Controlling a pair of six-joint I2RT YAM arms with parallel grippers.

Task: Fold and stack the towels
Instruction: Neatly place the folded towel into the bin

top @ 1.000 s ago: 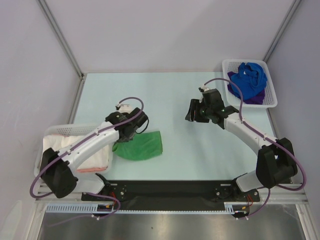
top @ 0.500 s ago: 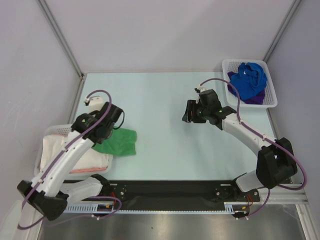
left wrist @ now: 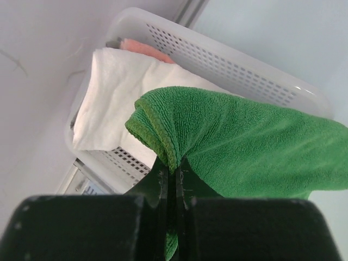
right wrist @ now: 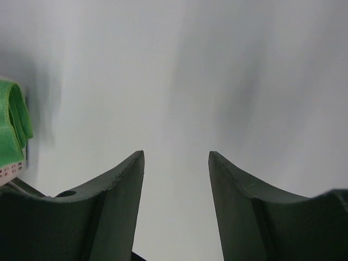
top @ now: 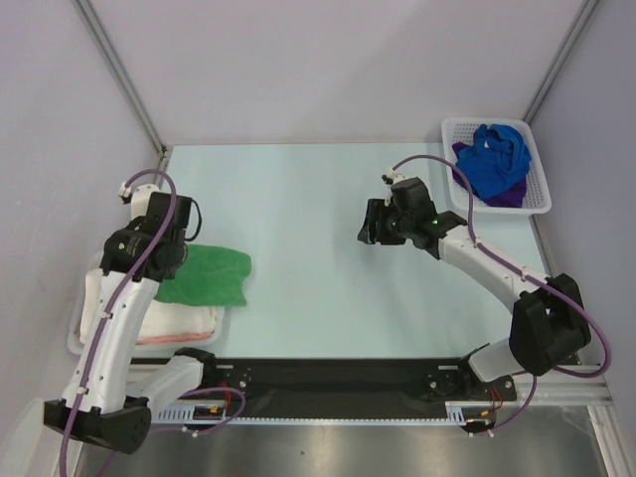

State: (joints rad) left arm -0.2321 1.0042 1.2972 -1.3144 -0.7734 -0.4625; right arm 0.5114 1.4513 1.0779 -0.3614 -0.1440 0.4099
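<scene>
Terrycloth, looped and green, the folded towel [left wrist: 244, 141] hangs pinched by its hemmed edge in the left gripper [left wrist: 173, 173], over the perforated white plastic basket [left wrist: 239, 68] at nine o'clock, above smooth white and pinkish towels [left wrist: 117, 81]. Right gripper [right wrist: 176, 179] gapes, grasping nothing.

A folded green towel [top: 206, 275] hangs pinched over folded white [left wrist: 117, 81] and pinkish towels [left wrist: 145, 50]; crumpled blue [top: 494, 159] and purple towels [top: 509, 195] lie far right.
</scene>
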